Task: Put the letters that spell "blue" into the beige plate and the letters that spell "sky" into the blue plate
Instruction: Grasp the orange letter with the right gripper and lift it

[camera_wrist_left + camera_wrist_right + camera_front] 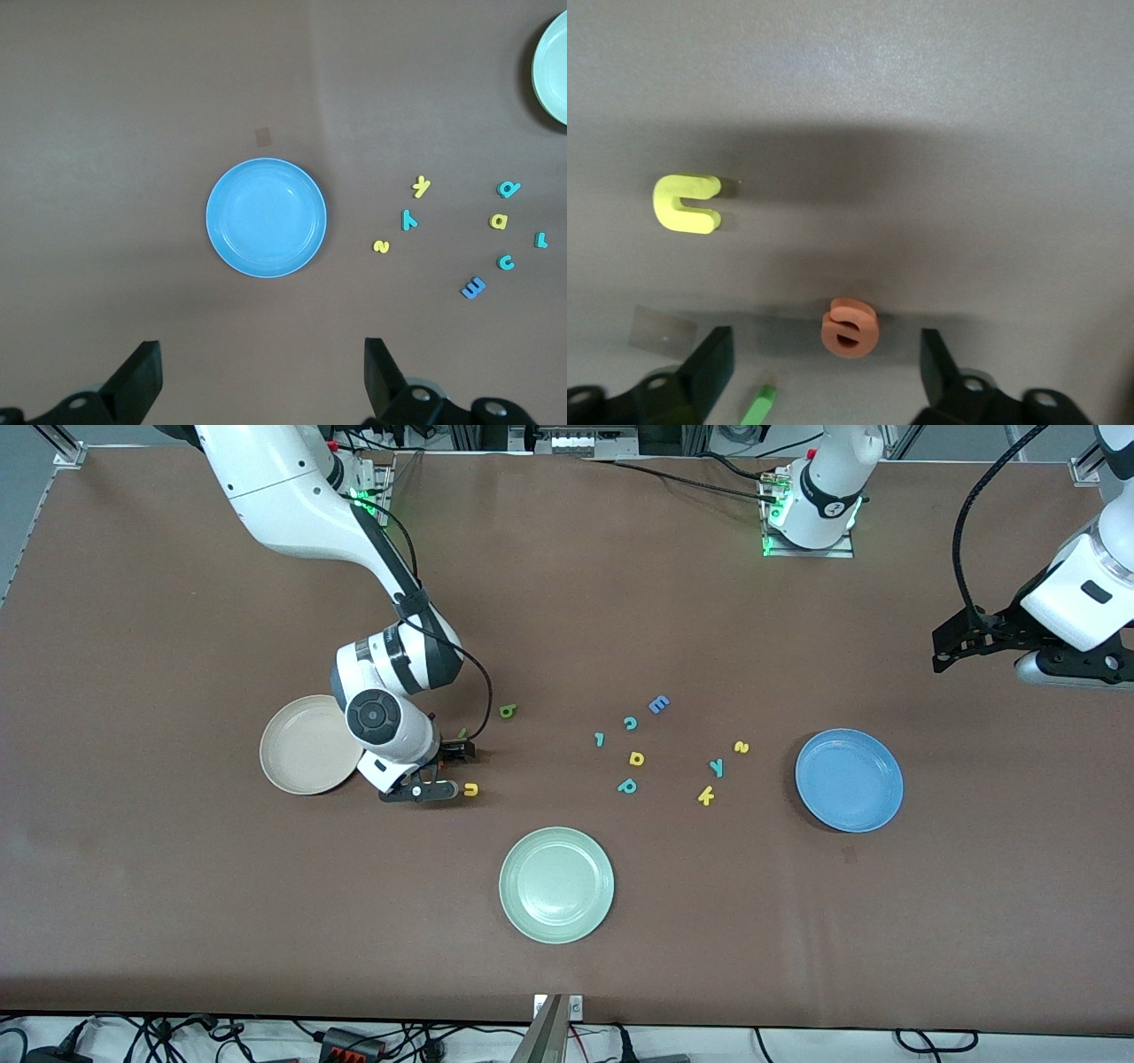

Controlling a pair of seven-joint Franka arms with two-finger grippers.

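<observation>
1. Right tool (440,772) sits low over the surface beside the beige plate (306,746), its fingers (700,372) apart with the orange e (850,327) lying between them, not clamped.
2. Yellow u (470,789) lies just beside that tool; green b (508,710) lies farther from the front camera.
3. Yellow k (706,795), teal y (717,767) and yellow s (741,747) lie near the blue plate (849,779).
4. Left tool (261,381) waits high over the blue plate, fingers apart, holding nothing.

Even overhead lighting; front view sharp, soft shadows beneath the plates. Right wrist view dimmer and slightly soft, a broad shadow on the table (859,168) above the orange e (850,327).
</observation>
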